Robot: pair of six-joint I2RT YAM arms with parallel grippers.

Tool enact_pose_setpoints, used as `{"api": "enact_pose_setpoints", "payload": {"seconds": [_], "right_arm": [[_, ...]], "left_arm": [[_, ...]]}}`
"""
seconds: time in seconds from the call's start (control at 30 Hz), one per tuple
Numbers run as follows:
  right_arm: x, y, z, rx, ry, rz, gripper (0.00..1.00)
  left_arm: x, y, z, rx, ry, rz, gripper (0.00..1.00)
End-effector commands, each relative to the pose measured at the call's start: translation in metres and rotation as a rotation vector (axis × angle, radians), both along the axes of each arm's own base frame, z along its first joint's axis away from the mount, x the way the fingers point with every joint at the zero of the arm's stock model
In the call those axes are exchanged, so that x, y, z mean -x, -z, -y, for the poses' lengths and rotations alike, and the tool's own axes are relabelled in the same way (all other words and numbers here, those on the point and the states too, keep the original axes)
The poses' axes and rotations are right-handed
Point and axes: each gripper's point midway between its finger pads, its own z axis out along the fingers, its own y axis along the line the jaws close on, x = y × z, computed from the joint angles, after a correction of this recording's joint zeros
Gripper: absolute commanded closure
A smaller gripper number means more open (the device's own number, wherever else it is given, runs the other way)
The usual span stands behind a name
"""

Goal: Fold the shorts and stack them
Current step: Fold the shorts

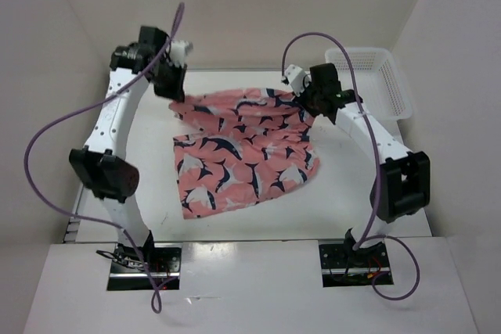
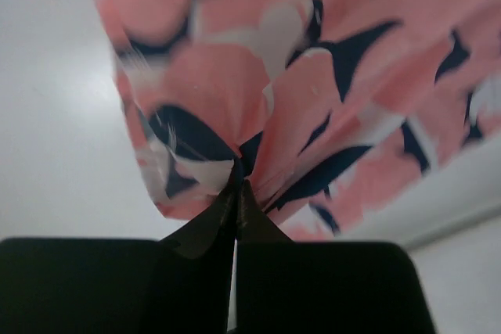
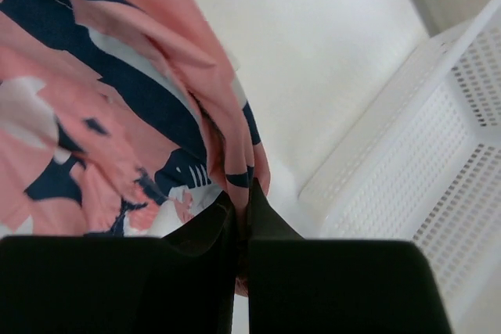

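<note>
Salmon-pink shorts (image 1: 243,150) with navy-and-white shark print hang between my two grippers, their lower part resting on the white table (image 1: 235,220). My left gripper (image 1: 178,98) is shut on the shorts' far left corner; the left wrist view shows the fabric (image 2: 297,91) pinched between its black fingertips (image 2: 215,220). My right gripper (image 1: 304,101) is shut on the far right corner; the right wrist view shows the fabric (image 3: 117,99) clamped between its fingertips (image 3: 270,217). I cannot tell whether a second pair lies underneath.
A white plastic mesh basket (image 1: 383,76) stands at the back right, close beside my right gripper; its wall also shows in the right wrist view (image 3: 423,170). White walls enclose the table on the left, back and right.
</note>
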Motion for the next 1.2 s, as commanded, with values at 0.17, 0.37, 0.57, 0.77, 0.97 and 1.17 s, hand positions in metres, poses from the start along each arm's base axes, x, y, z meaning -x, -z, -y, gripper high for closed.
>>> {"api": "enact_pose_setpoints", "payload": {"seconds": [0.17, 0.37, 0.57, 0.77, 0.97, 1.17], "right_arm": [[0.076, 0.037, 0.007, 0.13, -0.181, -0.09, 1.0], [0.119, 0.066, 0.018, 0.199, -0.275, -0.177, 1.0], [0.133, 0.064, 0.029, 0.266, -0.323, -0.17, 1.0], [0.162, 0.078, 0.038, 0.337, -0.441, -0.27, 0.35], [0.148, 0.02, 0.014, 0.219, -0.457, -0.085, 0.16], [0.128, -0.033, -0.051, -0.056, -0.503, 0.017, 0.07]], "left_arm": [[0.145, 0.087, 0.001, -0.077, 0.073, -0.348, 1.0], [0.205, 0.12, -0.008, -0.139, 0.1, -0.426, 1.0], [0.234, 0.119, 0.002, -0.164, 0.181, -0.447, 0.99], [0.279, 0.129, 0.019, -0.12, 0.288, -0.571, 0.46], [0.265, 0.11, 0.027, -0.059, 0.282, -0.504, 0.38], [0.2, 0.159, 0.004, -0.197, 0.156, -0.397, 0.35]]}}
